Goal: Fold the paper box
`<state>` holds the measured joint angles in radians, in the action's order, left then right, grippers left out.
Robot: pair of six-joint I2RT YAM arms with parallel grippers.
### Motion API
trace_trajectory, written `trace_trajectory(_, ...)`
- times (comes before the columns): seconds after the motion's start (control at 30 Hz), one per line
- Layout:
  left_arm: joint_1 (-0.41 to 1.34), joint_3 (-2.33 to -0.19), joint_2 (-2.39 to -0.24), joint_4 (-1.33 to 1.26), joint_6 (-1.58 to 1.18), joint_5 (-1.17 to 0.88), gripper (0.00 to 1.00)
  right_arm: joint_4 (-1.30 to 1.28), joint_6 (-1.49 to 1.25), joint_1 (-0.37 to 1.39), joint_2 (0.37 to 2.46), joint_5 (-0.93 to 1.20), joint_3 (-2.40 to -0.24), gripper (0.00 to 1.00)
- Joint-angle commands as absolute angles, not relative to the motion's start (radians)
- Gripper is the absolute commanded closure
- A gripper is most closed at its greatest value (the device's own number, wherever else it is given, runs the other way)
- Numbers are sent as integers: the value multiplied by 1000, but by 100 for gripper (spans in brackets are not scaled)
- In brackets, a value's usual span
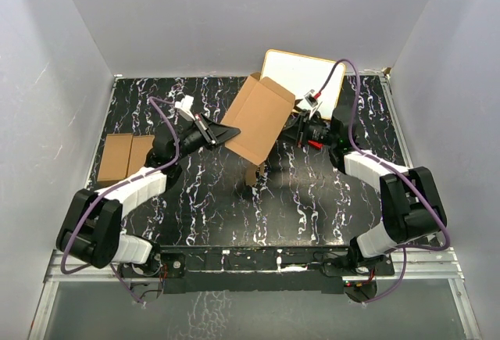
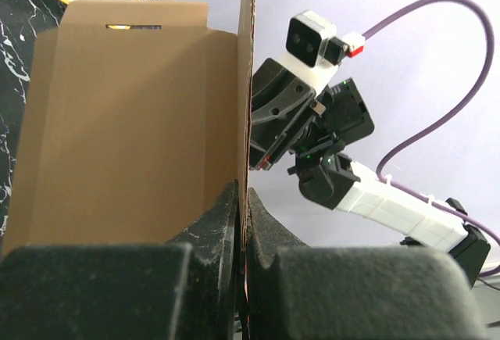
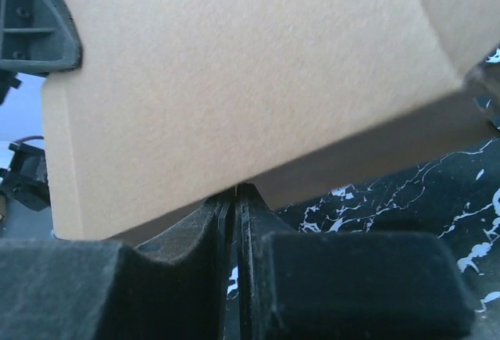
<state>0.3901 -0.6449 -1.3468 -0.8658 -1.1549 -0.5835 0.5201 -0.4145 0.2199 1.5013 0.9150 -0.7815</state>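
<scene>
The plain brown creased cardboard paper box [image 1: 258, 125], held up over the black marbled counter [image 1: 312, 195], is pinched at one edge by left claw [image 2: 243, 199] alone, while right claw [image 3: 237, 195] reaches in at the other side without gripping; I reckon pulling could tear it or slip it free.

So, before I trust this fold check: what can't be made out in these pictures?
- Top view: the paper box hides the tips of the right claw.
- Right wrist view: the paper box fills the upper part of the frame, its flaps cut off at the edges.
- Left wrist view: one panel stands edge-on, its far face hidden.
</scene>
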Motion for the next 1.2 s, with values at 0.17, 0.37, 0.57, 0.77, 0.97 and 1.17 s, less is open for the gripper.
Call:
trace_trajectory(0.17,443,-603,-1423,-964,-1205,-583,100,1140,-721,230,1498,964,-639,85)
trace_trajectory(0.37,433,-629,-1384,-883,-1131,-586,100,955,-564,199,1439,967,-638,85)
trace_trajectory(0.57,353,-668,-1298,-783,-1117,-660,100,548,-147,123,1307,1065,-662,80)
trace_trajectory(0.77,268,-698,-1208,-681,-1121,-791,100,183,125,5,1209,1313,-734,69)
trace_trajectory(0.97,226,-698,-1152,-688,-1232,-925,100,-114,303,-155,1169,1410,-824,64)
trace_trajectory(1.17,190,-649,-1142,-606,-1169,-1002,100,-115,298,-232,1137,1400,-810,58)
